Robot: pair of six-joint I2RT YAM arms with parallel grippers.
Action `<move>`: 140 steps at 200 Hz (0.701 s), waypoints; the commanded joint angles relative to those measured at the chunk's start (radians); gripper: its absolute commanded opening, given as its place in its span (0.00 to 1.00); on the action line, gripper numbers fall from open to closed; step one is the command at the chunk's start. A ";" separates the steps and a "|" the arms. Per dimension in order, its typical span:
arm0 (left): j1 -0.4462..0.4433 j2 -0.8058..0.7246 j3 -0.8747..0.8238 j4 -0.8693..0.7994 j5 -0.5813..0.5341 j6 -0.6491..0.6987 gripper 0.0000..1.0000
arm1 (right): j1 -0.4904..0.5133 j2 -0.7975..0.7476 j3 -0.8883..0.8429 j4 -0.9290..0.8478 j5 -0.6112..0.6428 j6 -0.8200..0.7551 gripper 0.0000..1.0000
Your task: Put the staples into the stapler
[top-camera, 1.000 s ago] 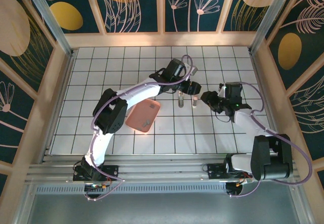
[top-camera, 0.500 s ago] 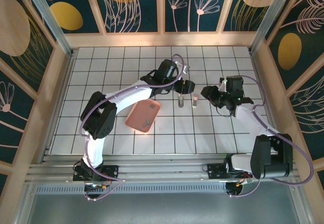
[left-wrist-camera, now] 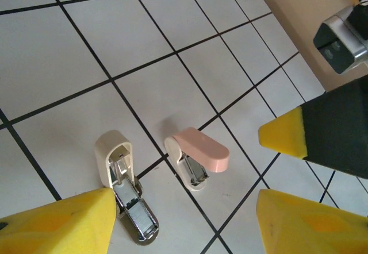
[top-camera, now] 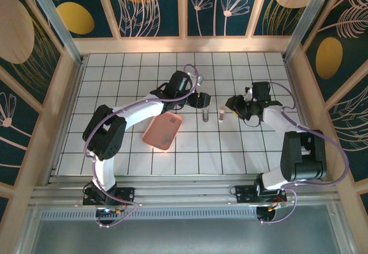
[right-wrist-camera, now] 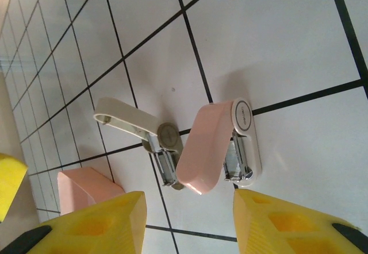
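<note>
standing by the table [top-camera: 115, 145], i see both grippers low over the white tiles, facing each other with two small staplers between them.

the left gripper [left-wrist-camera: 185, 222] is spread wide, with nothing but tile between its yellow pads. just ahead of it, toward its left pad, lies the cream stapler [left-wrist-camera: 118, 168]. it is flipped open, the cream arm swung away and the bright metal channel pointing back at the gripper. the channel looks ribbed, but i cannot tell whether those are staples.

just beside it, toward the right pad, sits the pink stapler [left-wrist-camera: 198, 155]. its pink top is tilted up off a white base and metal shows underneath. the two staplers are close but not touching. past the pink one, one yellow fingertip [left-wrist-camera: 284, 139] of the other arm pokes in.

the right gripper [right-wrist-camera: 190, 222] is also parted, less widely, and grips nothing. the pink stapler lies straight ahead of its gap, and the cream one is a little further on, to one side. neither gripper touches either stapler.

the pink tray [top-camera: 163, 131] lies behind the left gripper, beside its forearm and well clear of the right gripper. one corner of it shows beyond the cream stapler in the right wrist view. anything lying in it is too small for me to make out.
</note>
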 commanded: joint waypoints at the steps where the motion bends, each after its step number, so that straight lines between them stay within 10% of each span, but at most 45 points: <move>1: 0.010 -0.043 -0.009 0.031 -0.002 -0.010 0.66 | 0.012 0.038 0.038 -0.015 0.002 -0.026 0.45; 140: 0.027 -0.030 0.002 0.028 0.005 -0.005 0.66 | 0.027 0.190 0.009 0.007 -0.002 -0.065 0.39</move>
